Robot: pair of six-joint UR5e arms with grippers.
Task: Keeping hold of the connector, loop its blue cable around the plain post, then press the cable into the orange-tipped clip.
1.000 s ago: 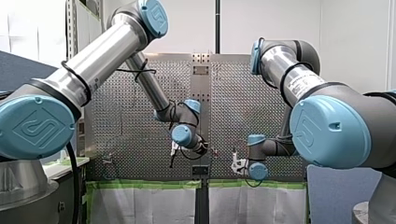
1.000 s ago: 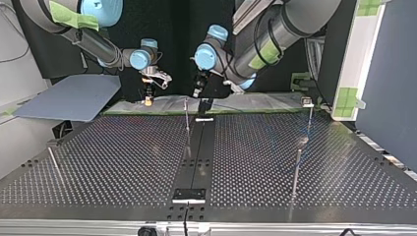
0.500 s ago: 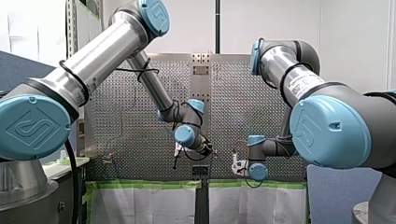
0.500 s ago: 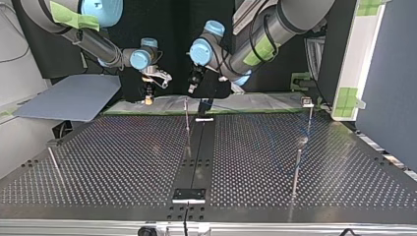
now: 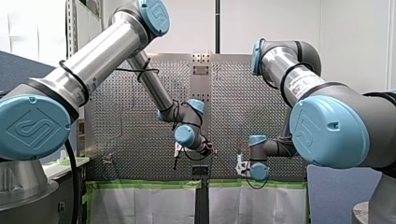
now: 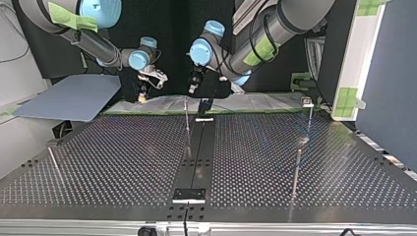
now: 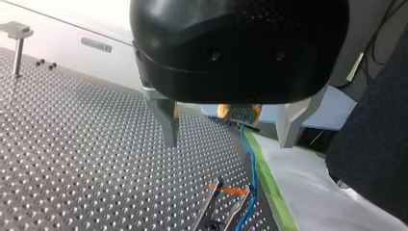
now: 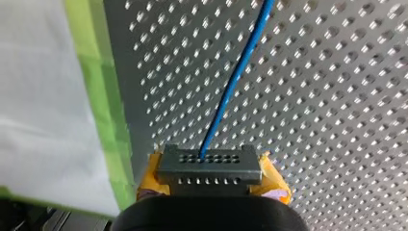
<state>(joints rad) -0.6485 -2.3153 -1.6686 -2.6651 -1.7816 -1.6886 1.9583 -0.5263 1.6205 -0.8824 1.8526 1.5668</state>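
Observation:
My right gripper (image 8: pixel 210 182) is shut on the grey connector (image 8: pixel 209 164), with a yellow pad against each of its sides. The blue cable (image 8: pixel 232 82) runs from the connector out over the perforated table (image 8: pixel 337 96). In the left wrist view the same connector (image 7: pixel 239 113) hangs ahead of my left gripper (image 7: pixel 230 143), whose metal fingers (image 7: pixel 168 122) stand open and empty. Below it the cable (image 7: pixel 252 168) drops past the orange-tipped clip (image 7: pixel 232 190). In the top view my right gripper (image 6: pixel 143 91) and left gripper (image 6: pixel 193 84) hover near the far edge, beside a thin post (image 6: pixel 187 118).
Green tape (image 7: pixel 269 183) and a white sheet (image 7: pixel 327 197) line the table's edge beside the clip. More thin posts (image 6: pixel 296 172) (image 6: pixel 310 115) (image 6: pixel 53 160) stand on the plate. A grey-blue panel (image 6: pixel 69 98) lies at the top view's left.
My left gripper has shifted toward the top view's left and then held still. My right gripper, still holding the connector, has moved a little to the top view's left and upward.

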